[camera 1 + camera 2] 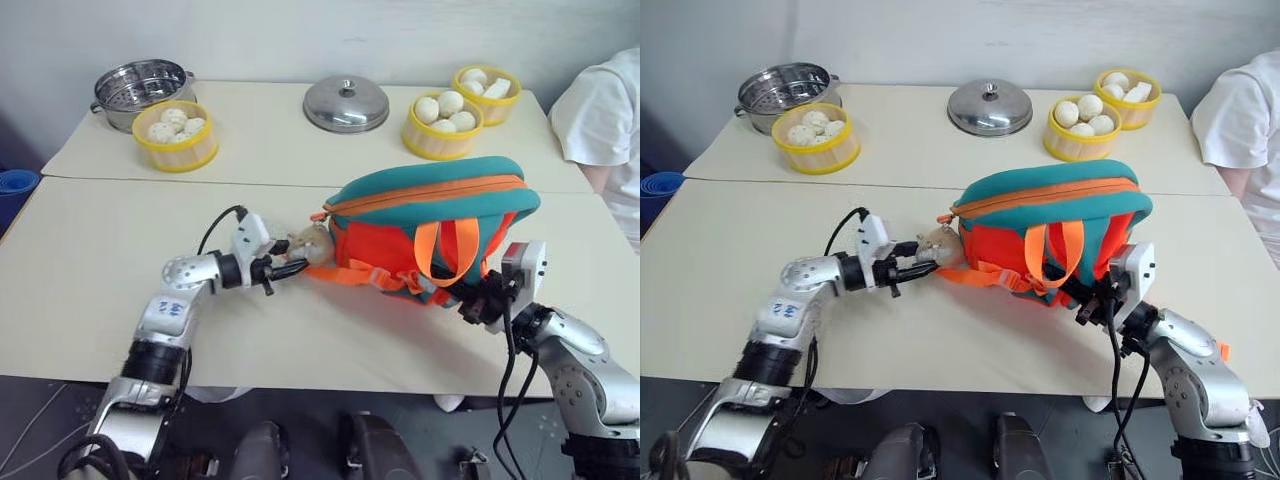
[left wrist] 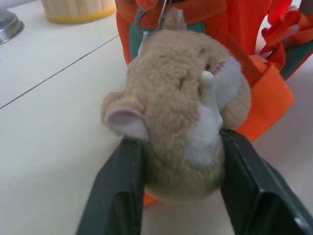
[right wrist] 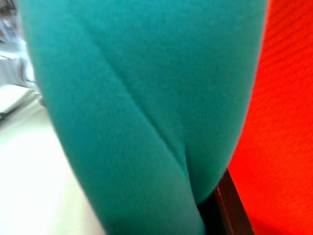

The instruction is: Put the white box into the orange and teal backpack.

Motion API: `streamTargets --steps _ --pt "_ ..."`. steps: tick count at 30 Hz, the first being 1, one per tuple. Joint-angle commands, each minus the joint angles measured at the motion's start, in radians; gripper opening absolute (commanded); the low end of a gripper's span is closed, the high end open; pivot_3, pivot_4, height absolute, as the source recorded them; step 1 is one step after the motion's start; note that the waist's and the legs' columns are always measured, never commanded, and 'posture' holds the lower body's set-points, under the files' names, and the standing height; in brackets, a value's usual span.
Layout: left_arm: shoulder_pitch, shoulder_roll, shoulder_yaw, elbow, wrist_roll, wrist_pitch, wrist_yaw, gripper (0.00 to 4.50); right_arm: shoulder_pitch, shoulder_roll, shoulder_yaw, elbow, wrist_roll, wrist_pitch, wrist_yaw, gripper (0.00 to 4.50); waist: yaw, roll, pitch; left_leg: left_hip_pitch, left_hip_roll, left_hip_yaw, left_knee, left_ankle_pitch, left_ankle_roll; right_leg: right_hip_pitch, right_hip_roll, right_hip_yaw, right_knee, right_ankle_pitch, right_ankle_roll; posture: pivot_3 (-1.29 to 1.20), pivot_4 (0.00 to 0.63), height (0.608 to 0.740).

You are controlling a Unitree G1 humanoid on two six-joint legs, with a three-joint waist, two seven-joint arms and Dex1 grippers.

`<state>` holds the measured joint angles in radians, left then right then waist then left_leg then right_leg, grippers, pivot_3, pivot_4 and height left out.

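Left gripper (image 2: 181, 171) fingers straddle plush (image 2: 178, 105) at centre frame; backpack (image 1: 430, 225) on table (image 1: 100, 260). Right gripper (image 1: 478, 300) nearly closed.

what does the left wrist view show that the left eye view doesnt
Left wrist view alone: the metal clip hanging the tan plush animal from the backpack, and the black fingers flanking the plush. Left eye view alone: the buns in the steamer baskets, the right end effector. Both: plush, orange and teal backpack, table.
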<state>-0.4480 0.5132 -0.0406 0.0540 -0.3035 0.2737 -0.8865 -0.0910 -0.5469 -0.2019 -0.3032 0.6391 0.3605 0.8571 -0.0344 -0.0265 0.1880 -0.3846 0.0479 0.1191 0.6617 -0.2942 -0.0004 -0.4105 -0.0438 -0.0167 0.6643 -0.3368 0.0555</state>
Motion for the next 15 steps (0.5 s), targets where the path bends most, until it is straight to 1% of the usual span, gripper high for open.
streamTargets --steps 1,2,4,5,7,9,10,12,13,15 --pt "0.097 0.086 0.095 -0.177 -0.095 0.086 -0.04 3.32 -0.005 -0.053 -0.002 -0.047 -0.003 -0.043 0.082 1.6 0.001 0.0 0.0 0.0 0.0 0.0 0.0 0.0 0.0 0.0 0.0 0.0 0.0 0.0 0.0 0.0 0.15 0.74" --pt "0.136 0.109 0.125 -0.222 -0.122 0.109 -0.043 3.67 0.005 -0.076 -0.009 -0.053 0.001 -0.039 0.102 1.98 0.004 0.0 0.0 0.0 0.0 0.0 0.0 0.0 0.0 0.0 0.0 0.0 0.0 0.0 -0.001 0.0 0.15 0.74" --pt "0.243 0.174 0.193 -0.316 -0.186 0.13 -0.1 4.28 0.043 -0.14 -0.048 -0.053 -0.001 -0.042 0.154 2.65 0.005 0.0 0.0 0.0 0.0 -0.001 0.0 0.0 0.0 0.0 0.0 -0.001 -0.001 0.0 -0.001 0.0 0.15 0.74" --pt "0.303 0.206 0.232 -0.348 -0.198 0.131 -0.118 4.5 0.066 -0.178 -0.083 -0.037 0.005 -0.037 0.182 2.94 0.007 0.0 0.0 0.0 0.0 -0.001 0.0 -0.001 0.0 0.0 -0.001 -0.001 -0.001 0.0 -0.001 0.0 0.15 0.74" --pt "0.392 0.242 0.304 -0.383 -0.226 0.147 -0.123 4.5 0.086 -0.237 -0.143 0.03 -0.021 -0.083 0.219 3.59 0.009 0.0 0.0 0.0 -0.001 -0.002 -0.001 -0.002 0.002 0.001 -0.002 -0.001 -0.003 0.0 -0.001 0.0 0.15 0.74" --pt "0.481 0.255 0.375 -0.371 -0.202 0.089 -0.121 4.5 0.094 -0.288 -0.2 0.11 -0.043 -0.119 0.252 4.26 0.009 0.0 0.0 0.0 -0.002 -0.002 -0.001 -0.004 0.005 0.003 -0.004 -0.002 -0.004 0.0 -0.001 0.0 0.15 0.74" --pt "0.541 0.258 0.413 -0.335 -0.157 0.016 -0.122 4.5 0.114 -0.319 -0.23 0.187 -0.088 -0.21 0.299 4.48 0.008 0.0 0.0 0.0 -0.002 -0.002 0.0 -0.005 0.007 0.003 -0.004 -0.002 -0.005 0.0 0.0 0.0 0.15 0.74" --pt "0.615 0.274 0.447 -0.261 -0.069 -0.085 -0.104 4.5 0.145 -0.364 -0.262 0.348 -0.184 -0.399 0.362 4.48 0.008 0.0 0.0 0.003 -0.002 -0.002 -0.001 -0.006 0.008 0.005 -0.004 -0.002 -0.006 0.0 -0.001 0.0 0.15 0.74" --pt "0.626 0.278 0.451 -0.235 -0.039 -0.123 -0.091 4.5 0.159 -0.381 -0.265 0.408 -0.208 -0.453 0.39 4.48 0.009 0.0 0.0 0.006 -0.002 -0.001 -0.003 -0.007 0.008 0.008 -0.004 -0.002 -0.007 -0.001 -0.002 0.0 0.15 0.74" --pt "0.63 0.281 0.446 -0.211 -0.014 -0.174 -0.088 4.5 0.164 -0.378 -0.274 0.499 -0.23 -0.533 0.399 4.48 0.009 -0.001 0.0 0.017 -0.002 -0.001 -0.011 -0.006 0.008 0.018 -0.003 -0.002 -0.012 -0.002 -0.003 0.0 0.15 0.74"
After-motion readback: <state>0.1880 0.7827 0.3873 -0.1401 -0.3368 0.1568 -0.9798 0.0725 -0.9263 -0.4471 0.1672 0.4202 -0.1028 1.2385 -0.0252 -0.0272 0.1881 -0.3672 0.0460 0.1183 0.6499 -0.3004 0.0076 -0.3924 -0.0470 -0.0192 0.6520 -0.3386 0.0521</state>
